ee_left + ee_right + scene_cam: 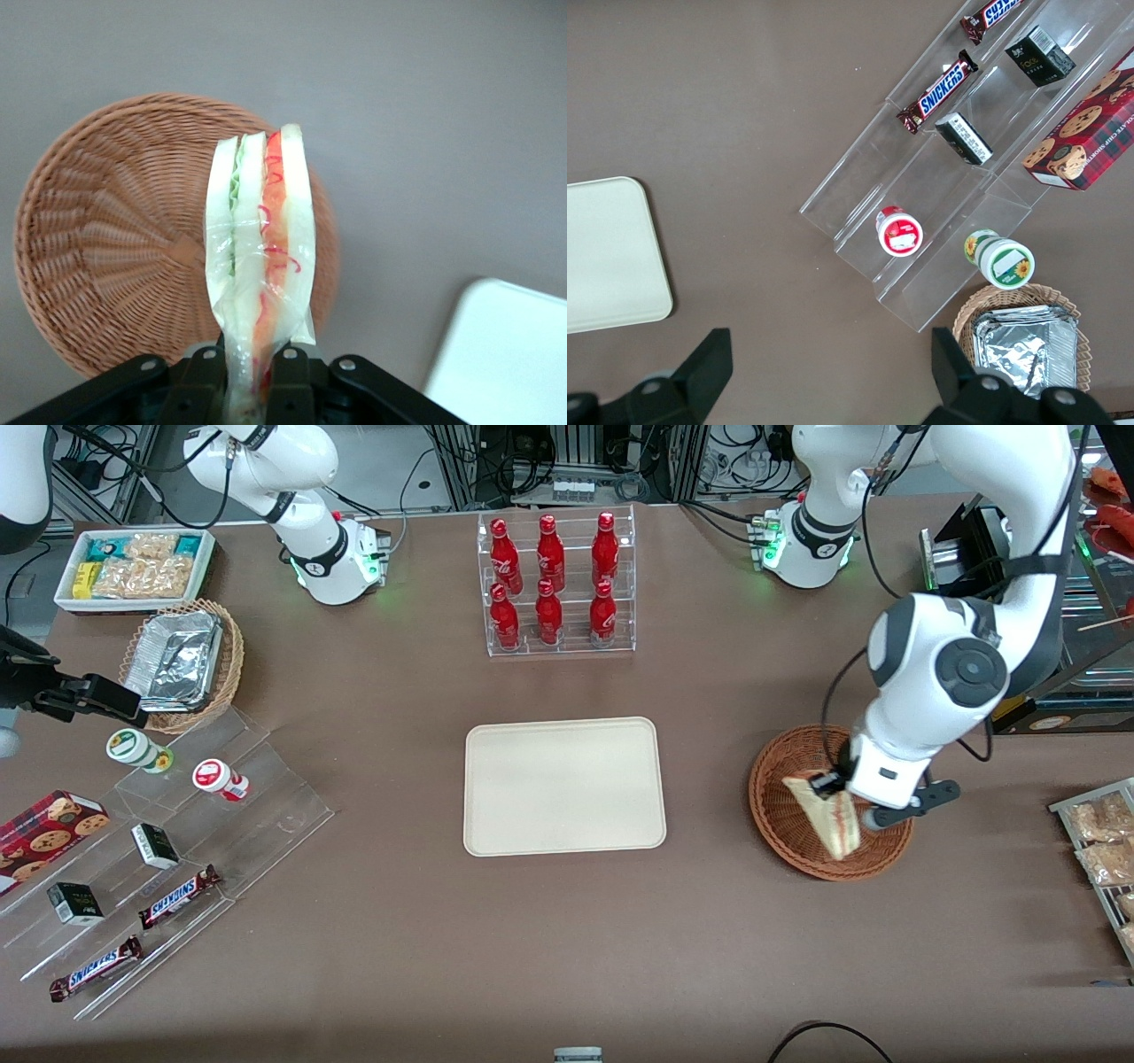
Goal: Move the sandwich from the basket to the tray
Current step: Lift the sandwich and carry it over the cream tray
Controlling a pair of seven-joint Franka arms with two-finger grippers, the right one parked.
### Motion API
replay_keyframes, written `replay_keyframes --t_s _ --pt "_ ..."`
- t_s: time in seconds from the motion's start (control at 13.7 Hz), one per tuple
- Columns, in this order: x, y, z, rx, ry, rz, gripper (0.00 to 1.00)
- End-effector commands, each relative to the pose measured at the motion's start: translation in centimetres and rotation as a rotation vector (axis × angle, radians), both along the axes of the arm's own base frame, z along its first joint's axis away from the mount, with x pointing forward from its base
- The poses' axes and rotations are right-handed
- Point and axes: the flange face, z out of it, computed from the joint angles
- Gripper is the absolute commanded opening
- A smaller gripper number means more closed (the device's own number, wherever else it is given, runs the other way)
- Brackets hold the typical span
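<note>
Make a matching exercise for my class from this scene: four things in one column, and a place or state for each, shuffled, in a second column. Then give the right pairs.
Things
1. sandwich
2. tray
3. basket
4. bottles

Places or states
A. standing in a clear tiered rack
B. held in the gripper, lifted over the basket
C. flat and bare at the table's middle
D. woven, round, under the gripper

Pairs: 1-B, 2-C, 3-D, 4-A
</note>
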Motion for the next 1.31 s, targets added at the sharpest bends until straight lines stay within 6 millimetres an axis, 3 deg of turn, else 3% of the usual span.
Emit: replay_keyframes --t_s 0.0,0.15,0.29,0.51,0.88,1.24 --pt "0.7 -6.0 0.7 0.008 0.004 -0.071 0.00" --pt "0.4 -11.4 -1.1 0.005 0.016 -0.150 0.00" --pt "-1.0 -17.4 -2.9 0.009 0.029 -0.218 0.00" --pt "-3.4 -24.8 -5.7 0.049 0.022 -0.247 0.00" --pt "-6.1 -32.8 -10.6 0.053 0.032 -0.272 0.00" --pt "-8.9 -36.8 -13.1 0.038 0.019 -0.311 0.00"
